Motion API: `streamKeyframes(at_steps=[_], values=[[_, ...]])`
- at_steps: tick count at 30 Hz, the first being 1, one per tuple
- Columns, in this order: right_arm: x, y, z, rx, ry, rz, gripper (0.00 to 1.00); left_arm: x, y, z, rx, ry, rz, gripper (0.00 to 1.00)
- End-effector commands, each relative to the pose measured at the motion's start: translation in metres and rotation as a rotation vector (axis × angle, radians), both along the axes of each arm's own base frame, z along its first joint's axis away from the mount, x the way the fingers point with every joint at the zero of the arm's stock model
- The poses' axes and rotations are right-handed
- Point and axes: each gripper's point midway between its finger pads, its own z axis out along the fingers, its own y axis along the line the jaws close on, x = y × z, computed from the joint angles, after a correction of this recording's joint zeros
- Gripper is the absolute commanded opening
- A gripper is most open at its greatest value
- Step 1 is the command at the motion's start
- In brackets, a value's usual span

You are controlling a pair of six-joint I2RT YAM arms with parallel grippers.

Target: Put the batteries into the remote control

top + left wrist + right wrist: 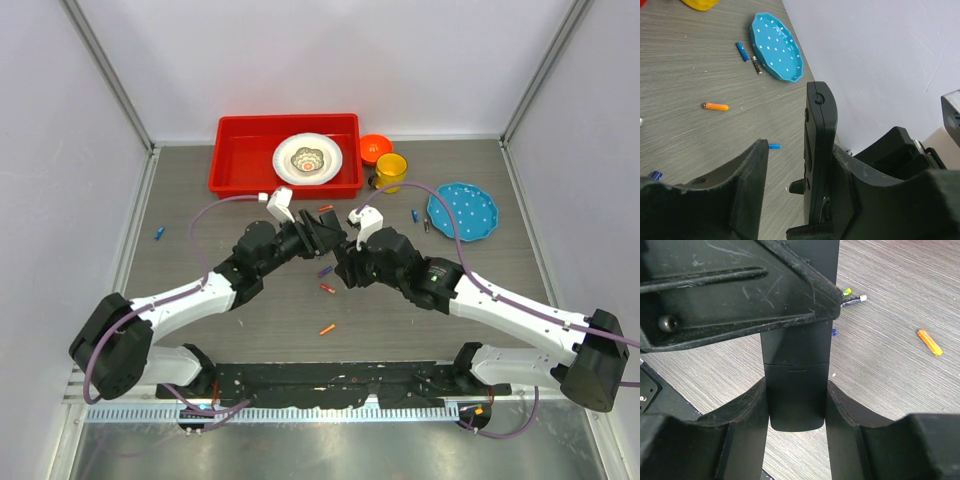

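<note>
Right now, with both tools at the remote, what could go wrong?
1. The left tool has one finger against the remote control, with a gap at the other; closing could twist it in the right tool.
2. The right tool grips only the remote's end, so it may pivot or slip.
3. Loose batteries lie below; a dropped remote could scatter them.
</note>
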Motion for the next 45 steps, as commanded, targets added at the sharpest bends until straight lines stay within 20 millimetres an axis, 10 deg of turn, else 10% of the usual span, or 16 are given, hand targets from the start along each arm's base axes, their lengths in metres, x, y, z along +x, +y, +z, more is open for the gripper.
streamKeyframes(at_steps=[1, 16, 18, 21, 22, 45], values=[[0.008, 0.014, 0.034, 0.089, -0.061, -0.001, 0.01, 0.002, -0.005, 0.02, -0.057, -0.058, 0.001, 0.48], [0.007, 0.013, 0.032, 0.086, -0.056, -0.001, 0.04, -0.001, -0.008, 0.017, -0.073, -0.069, -0.022, 0.0], [0.006, 0.013, 0.036, 0.092, -0.055, -0.003, 0.43, -0.001, -0.007, 0.017, -0.084, -0.079, -0.019, 0.0], [0.004, 0.011, 0.048, 0.131, -0.056, -0.017, 0.7, 0.002, -0.001, 0.021, -0.107, -0.101, 0.019, 0.0], [0.003, 0.01, 0.051, 0.141, -0.049, -0.023, 0.92, 0.002, 0.002, 0.025, -0.113, -0.115, 0.031, 0.0], [0.008, -0.018, 0.099, 0.895, 0.106, -0.155, 0.96, -0.009, 0.056, 0.078, -0.354, -0.335, 0.153, 0.0]])
